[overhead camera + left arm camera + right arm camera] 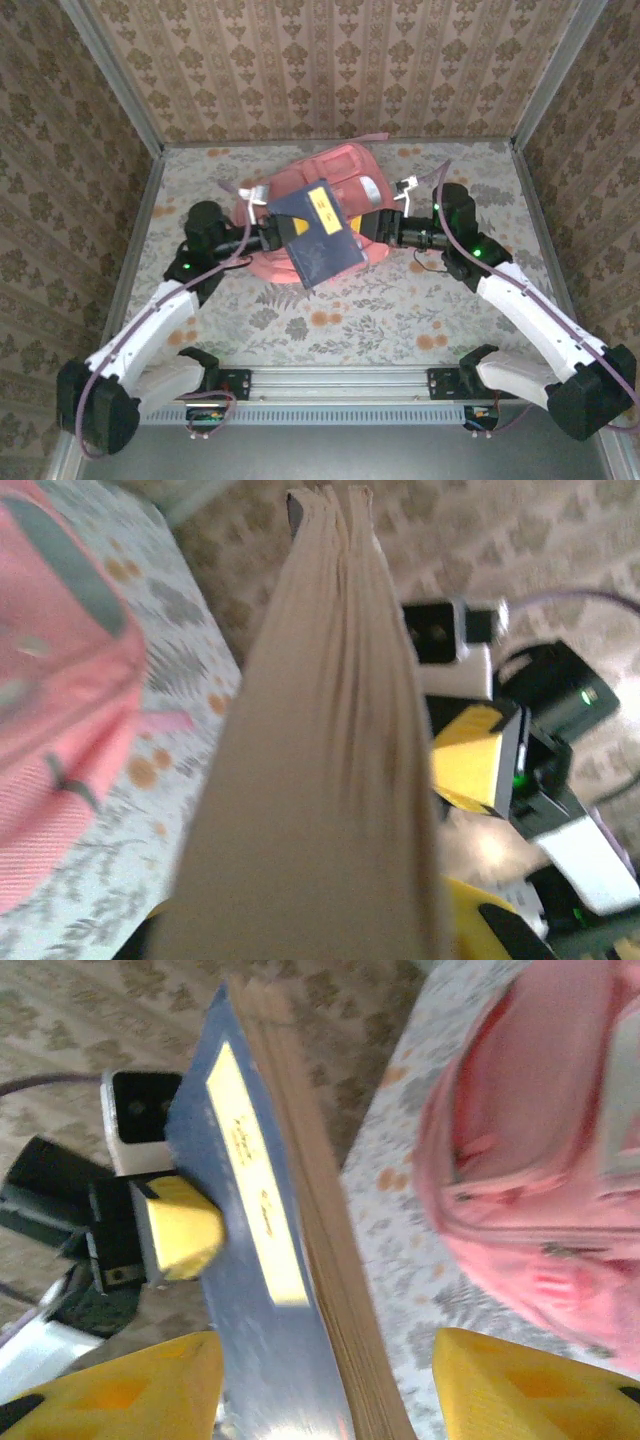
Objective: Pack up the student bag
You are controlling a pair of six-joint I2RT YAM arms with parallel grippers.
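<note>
The student bag lies on the table, far of centre; I cannot tell whether its mouth gapes. Over the bag's near half hangs a dark blue book, tilted, one corner past the bag's near edge. My left claw, over the bag, is clamped on one edge of the book. My right claw, over the bag's right part, stands open, with its pads clear of the book between them. I judge the risk to be that a one-sided pinch lets a heavy book pivot or slip onto the bag's front rather than inside.
</note>
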